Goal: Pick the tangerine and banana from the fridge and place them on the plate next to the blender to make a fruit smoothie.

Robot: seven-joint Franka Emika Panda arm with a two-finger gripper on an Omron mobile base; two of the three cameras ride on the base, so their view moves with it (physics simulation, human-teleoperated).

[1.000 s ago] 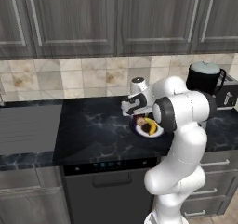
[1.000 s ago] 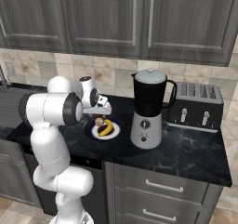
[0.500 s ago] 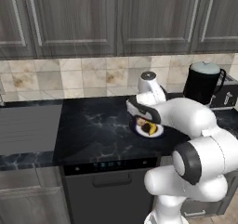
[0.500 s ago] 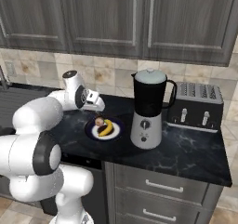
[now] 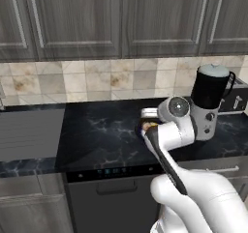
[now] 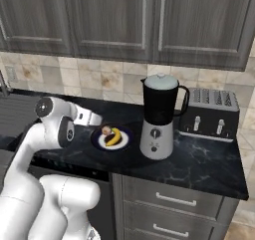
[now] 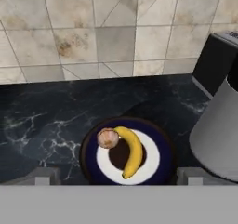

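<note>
**Yellow and pale pink on blue: both fruits are plated**

Yellow banana (image 7: 131, 151) curves across the plate (image 7: 165, 165), dark at the tips, and the tangerine (image 7: 108, 138) sits touching its upper end, small, round and rather pale and mottled from the hand view. From the right base view the same pair lies on the plate (image 6: 95, 139), banana (image 6: 115, 138) to the right, tangerine (image 6: 106, 130) to the left. The dish is dark blue at the rim, with a white ring and a dark centre, resting flat on the black marbled counter (image 7: 42, 116).

Just beside it, to the right, stands the blender (image 6: 159, 117), black jar, pale lid, grey-white base; a toaster (image 6: 212, 114) sits further along. So the plate is where the task wants it, and by my reading the placing is done: nothing is left to fetch.

The gripper (image 7: 119, 183) hangs over the near edge of the plate, its two tips wide apart with nothing between them, so it is spread and empty. The next move, I judge, calls only for a clean lift away, without clipping the plate rim or the blender base.
</note>
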